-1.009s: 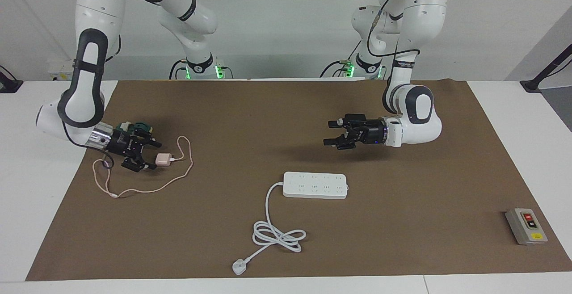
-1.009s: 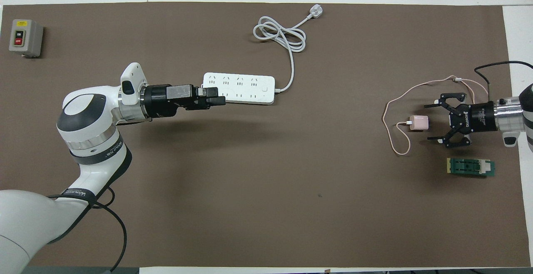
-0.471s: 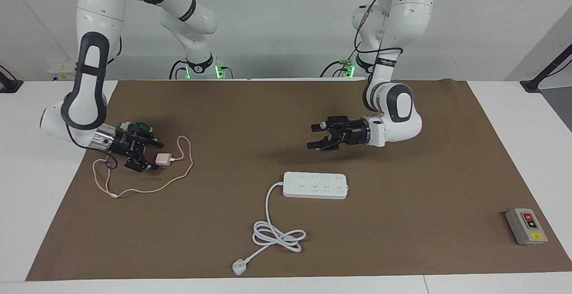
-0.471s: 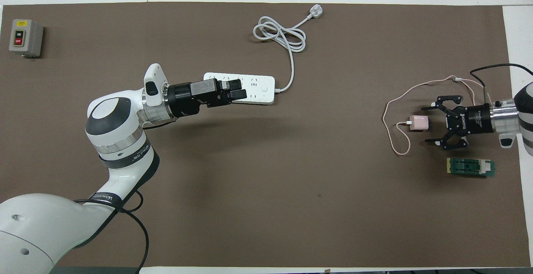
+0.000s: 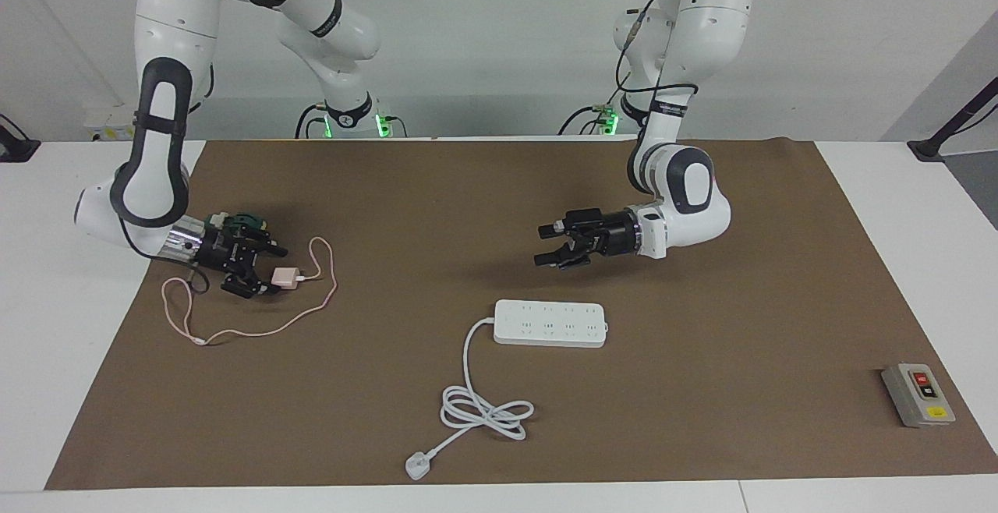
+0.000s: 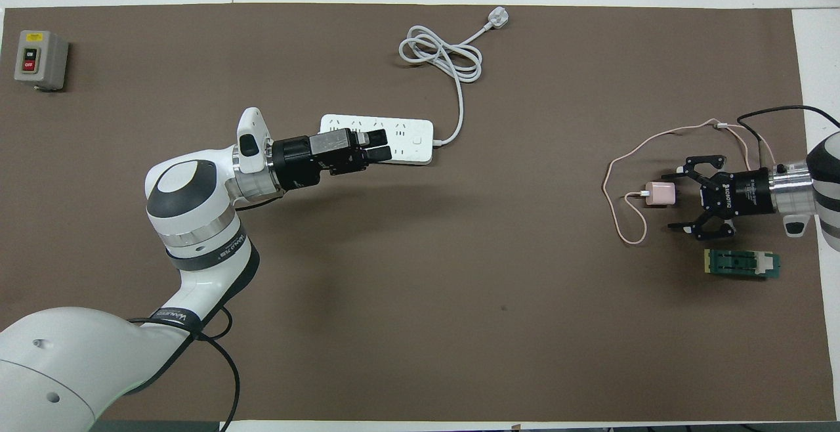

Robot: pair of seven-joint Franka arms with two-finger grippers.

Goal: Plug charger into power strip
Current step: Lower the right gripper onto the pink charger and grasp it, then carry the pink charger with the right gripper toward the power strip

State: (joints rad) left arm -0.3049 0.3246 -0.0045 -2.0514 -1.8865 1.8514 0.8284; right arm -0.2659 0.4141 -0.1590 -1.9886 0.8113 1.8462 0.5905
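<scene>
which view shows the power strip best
Facing view: the long white rectangular plastic power strip lies fully exposed, both socket rows visible. In the overhead view the raised left hand covers one end of it.

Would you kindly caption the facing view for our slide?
Open right gripper reaches the pink charger; open left gripper hangs above the mat near the power strip.

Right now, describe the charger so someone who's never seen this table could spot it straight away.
Look to the right arm's end of the brown mat, where the open right gripper sits low. The charger is the small pale pink cube at its fingertips, trailing a thin pink cable, unlike the flat green-and-yellow block beside it.
</scene>
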